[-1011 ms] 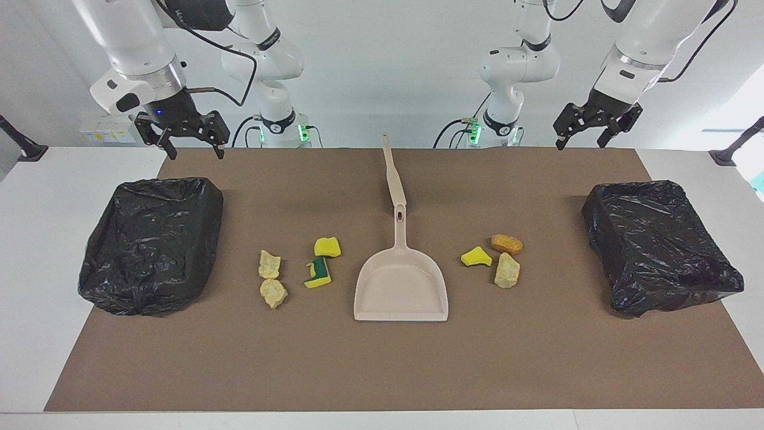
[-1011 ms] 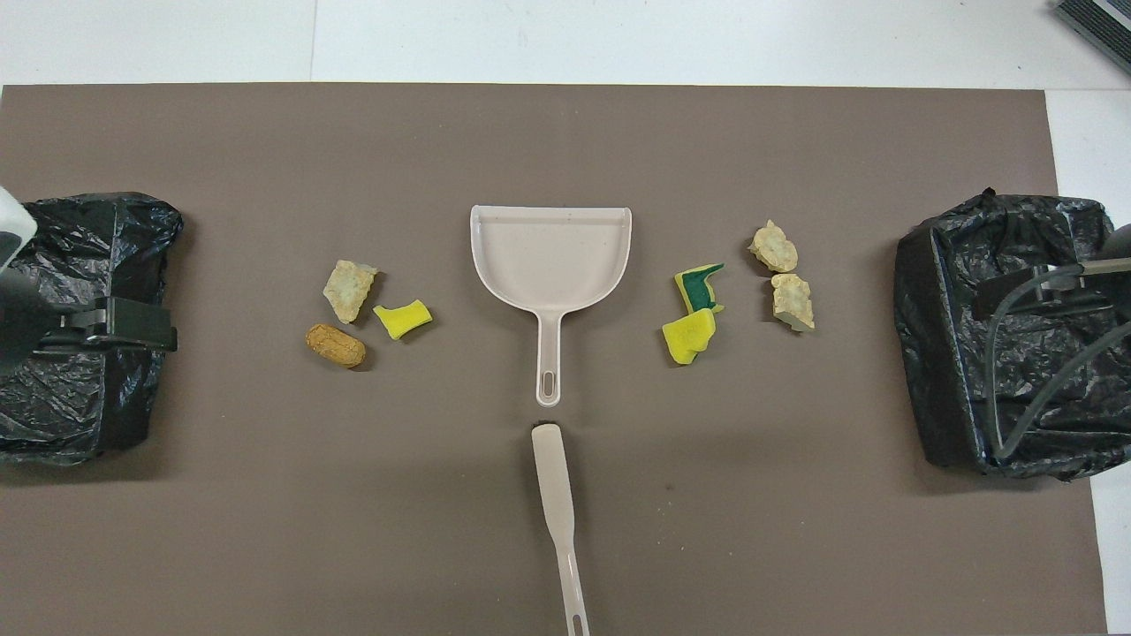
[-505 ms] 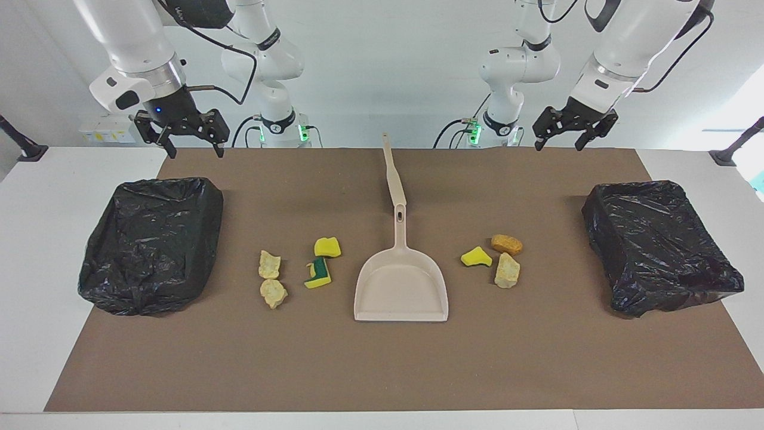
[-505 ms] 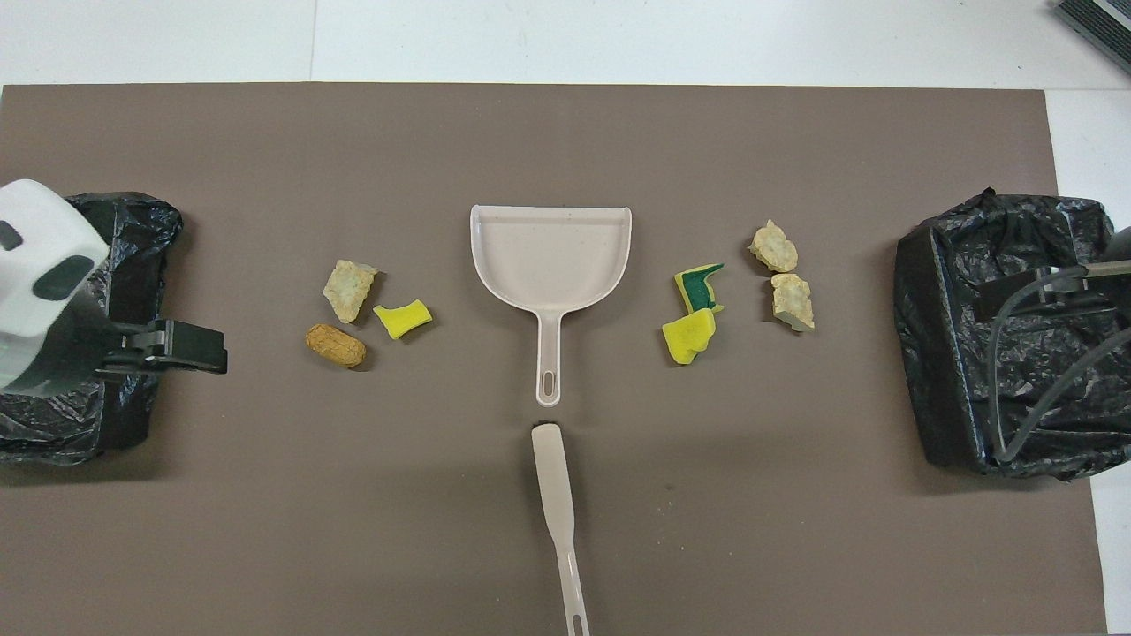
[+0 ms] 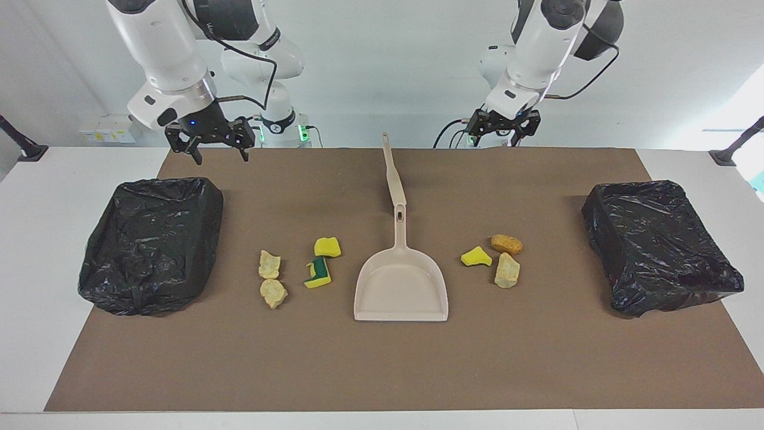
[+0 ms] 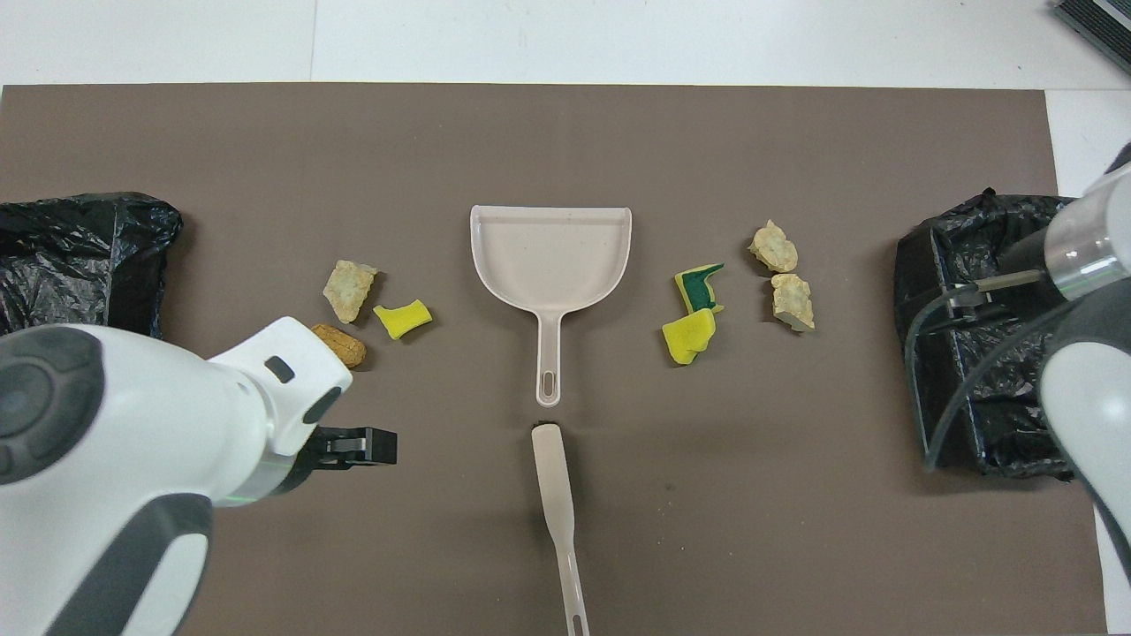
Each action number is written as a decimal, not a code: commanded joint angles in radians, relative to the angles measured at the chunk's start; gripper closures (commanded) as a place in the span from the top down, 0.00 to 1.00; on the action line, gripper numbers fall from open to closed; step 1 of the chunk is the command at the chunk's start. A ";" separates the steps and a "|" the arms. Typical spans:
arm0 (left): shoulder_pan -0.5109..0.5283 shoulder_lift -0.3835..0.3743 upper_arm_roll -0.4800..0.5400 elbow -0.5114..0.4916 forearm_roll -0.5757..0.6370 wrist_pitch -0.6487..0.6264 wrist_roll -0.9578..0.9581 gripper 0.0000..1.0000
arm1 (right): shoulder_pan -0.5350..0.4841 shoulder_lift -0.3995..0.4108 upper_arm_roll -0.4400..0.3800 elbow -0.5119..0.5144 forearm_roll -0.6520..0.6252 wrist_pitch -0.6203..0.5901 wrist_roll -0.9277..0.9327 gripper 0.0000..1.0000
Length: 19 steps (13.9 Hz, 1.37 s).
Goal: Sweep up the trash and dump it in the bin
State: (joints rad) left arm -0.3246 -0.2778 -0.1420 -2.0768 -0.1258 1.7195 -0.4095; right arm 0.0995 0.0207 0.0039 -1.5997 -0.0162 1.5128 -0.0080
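Both arms have swung inward since a second ago: the left gripper (image 5: 501, 127), then up over the black-lined bin at its own end, now hangs over the brown mat between that bin and the brush, and the right gripper (image 5: 217, 143) has drifted from above its bin's corner toward the middle. Each gripper's fingers stand apart and hold nothing.

Below and between them, a beige long-handled brush (image 5: 393, 175) lies flat on the mat, its handle pointing at the robots. Just past its end lies the beige plastic dustpan (image 5: 401, 285), handle toward the robots, open mouth facing away.

All seven trash scraps lie on the mat, none in the pan. Toward the right arm's end lie a yellow sponge piece (image 5: 327, 246), a yellow-and-green sponge piece (image 5: 317, 275) and two pale beige lumps (image 5: 270, 264) (image 5: 273, 292). Toward the left arm's end lie another yellow sponge scrap (image 5: 476, 257), an orange-brown lump (image 5: 506, 243) and a third pale beige lump (image 5: 507, 271).

Two bins lined with crinkled black plastic bags sit at the mat's ends, one at the right arm's end (image 5: 152, 242) and one at the left arm's (image 5: 659, 245). The flat brown mat (image 5: 382, 364) covers most of a white table (image 5: 36, 239). A plain pale wall (image 5: 382, 65) stands at the robots' backs, with dark stand feet at the table's corners.
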 commanded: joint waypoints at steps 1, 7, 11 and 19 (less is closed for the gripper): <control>-0.114 -0.047 0.018 -0.112 -0.015 0.110 -0.102 1.00 | 0.048 0.071 0.001 0.024 0.036 0.015 0.100 1.00; -0.388 0.038 0.018 -0.253 -0.029 0.354 -0.322 1.00 | 0.180 0.211 0.007 0.044 0.096 0.197 0.267 1.00; -0.520 0.167 0.018 -0.266 -0.044 0.501 -0.338 1.00 | 0.250 0.286 0.007 0.044 0.136 0.335 0.316 1.00; -0.611 0.212 0.016 -0.292 -0.074 0.562 -0.397 0.93 | 0.373 0.415 0.007 0.090 0.131 0.452 0.381 1.00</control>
State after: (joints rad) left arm -0.9057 -0.0535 -0.1436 -2.3416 -0.1807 2.2568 -0.7765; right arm 0.4504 0.3807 0.0122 -1.5664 0.1014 1.9456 0.3319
